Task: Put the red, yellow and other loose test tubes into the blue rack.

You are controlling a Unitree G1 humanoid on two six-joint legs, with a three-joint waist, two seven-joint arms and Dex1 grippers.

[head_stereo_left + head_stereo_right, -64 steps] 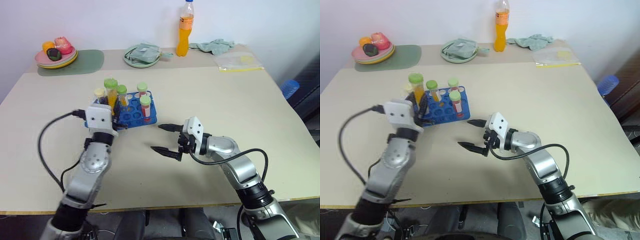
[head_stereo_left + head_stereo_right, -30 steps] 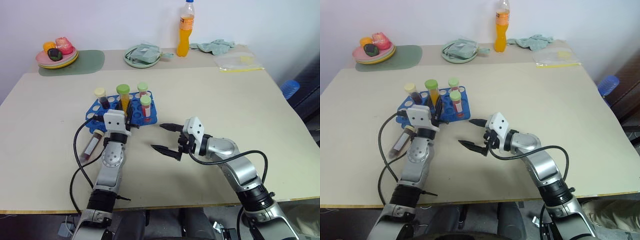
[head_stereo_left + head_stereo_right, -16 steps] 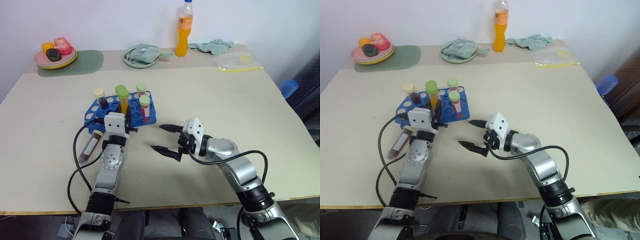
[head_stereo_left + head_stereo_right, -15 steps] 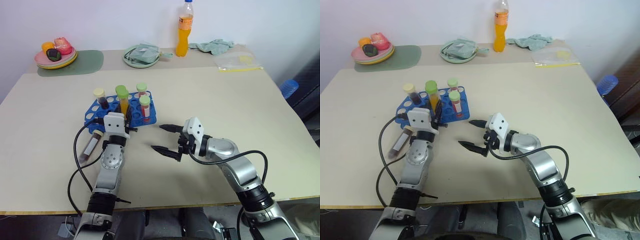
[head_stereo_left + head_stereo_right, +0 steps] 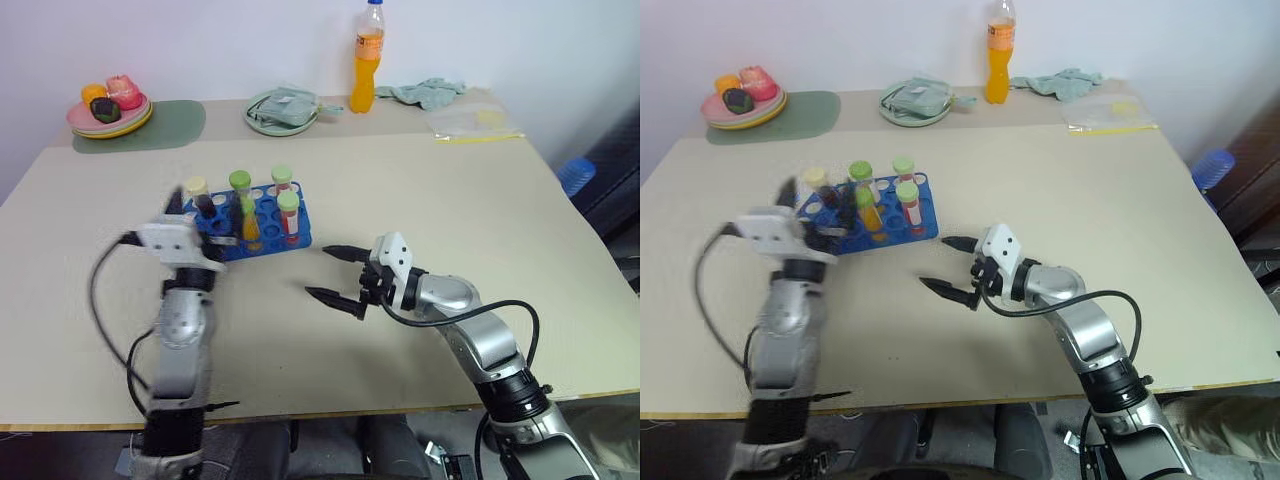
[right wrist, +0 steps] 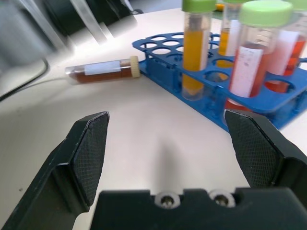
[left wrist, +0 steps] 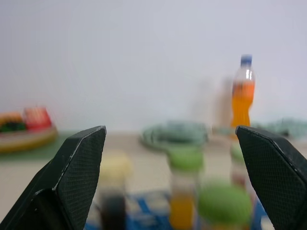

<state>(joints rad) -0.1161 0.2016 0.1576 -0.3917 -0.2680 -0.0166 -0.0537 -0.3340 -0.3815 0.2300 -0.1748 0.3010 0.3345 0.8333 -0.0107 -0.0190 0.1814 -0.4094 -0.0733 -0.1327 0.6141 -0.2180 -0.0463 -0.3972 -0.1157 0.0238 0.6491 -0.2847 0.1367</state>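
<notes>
Right wrist view gives us a maroon tube (image 6: 103, 69) lying flat left of the blue rack (image 6: 268, 98), cap rackward, nearer our spread, empty left gripper (image 7: 172, 172); right gripper (image 5: 335, 274) spread.

No writing can be read anywhere. The tube with red liquid (image 6: 252, 64) standing in the blue rack (image 6: 268, 98) carries faint printed graduation marks, too small to make out. The maroon tube (image 6: 103, 70) lying on the table (image 6: 158, 143) has a white label with nothing legible on it. The orange bottle (image 5: 368, 58) shows a label band, unreadable.
</notes>
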